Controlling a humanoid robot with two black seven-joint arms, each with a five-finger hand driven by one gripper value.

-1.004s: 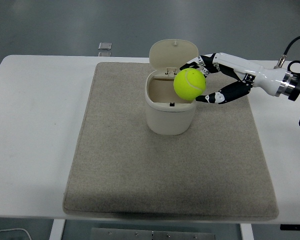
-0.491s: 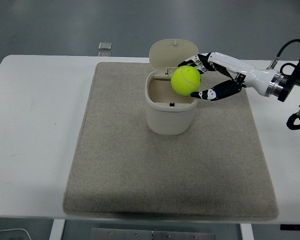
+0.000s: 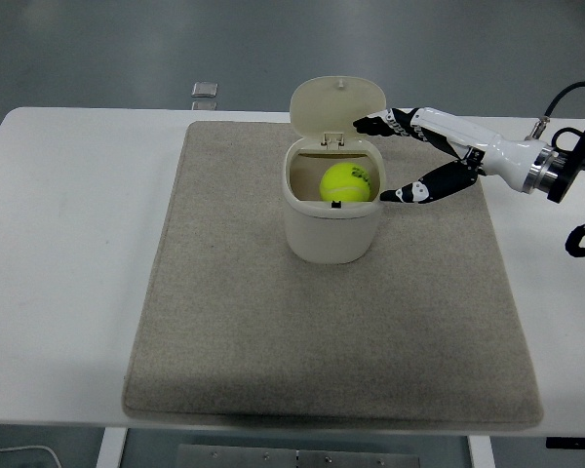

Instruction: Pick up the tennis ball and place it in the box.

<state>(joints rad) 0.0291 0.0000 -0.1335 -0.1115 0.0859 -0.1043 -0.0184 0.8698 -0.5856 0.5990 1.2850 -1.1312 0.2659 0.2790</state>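
Head view: fuzzy tennis ball [image 3: 346, 182] (round) inside box [image 3: 332, 229].

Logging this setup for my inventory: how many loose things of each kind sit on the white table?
Yellow-green tennis ball: 1
Cream lidded plastic box: 1
Beige fabric mat: 1
Total: 3

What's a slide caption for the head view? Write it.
Tennis ball inside the open box, right hand open beside it.
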